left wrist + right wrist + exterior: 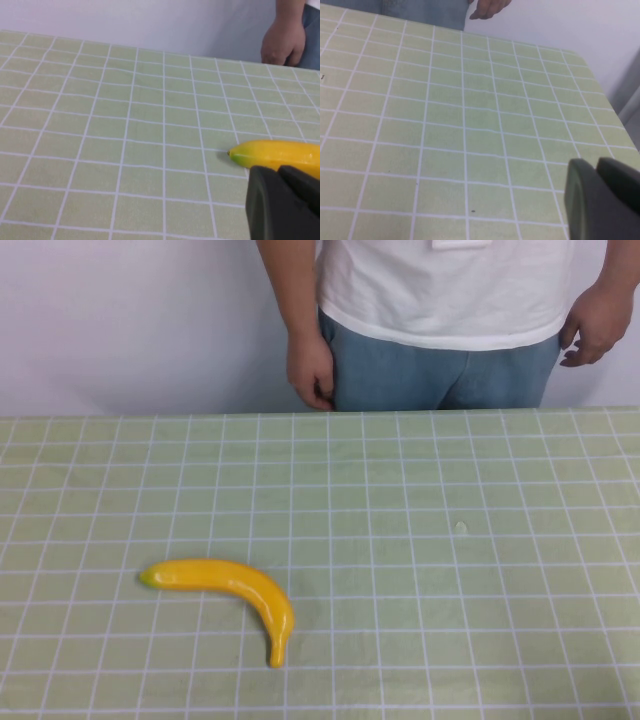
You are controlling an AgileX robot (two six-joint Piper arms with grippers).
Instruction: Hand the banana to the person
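We only get a sliver of each tool here. The left tool [282, 202] shows as a dark plastic chunk at the edge of its own wrist view, held well above the tabletop [450, 490], and the right tool [602, 197] is the same story, a dark block cut off by the frame corner over bare grid. Both tools are closed, and neither one shows up in the high view at all.

The banana lies flat on the tabletop on the robot's left side, near the front edge, greenish tip pointing left and the stem end curling toward the robot. In the left wrist view only its greenish end [272, 152] is visible; the rest runs out of frame and behind the tool.

The person [450, 300] stands at the far edge of the tabletop, cut off above the chest, white T-shirt, blue jeans, both hands hanging down at their sides and well apart from the banana.

The surface is a pale green cloth with a white grid, with one tiny pale speck [461, 527] right of centre. Behind it is a plain white wall [130, 320].
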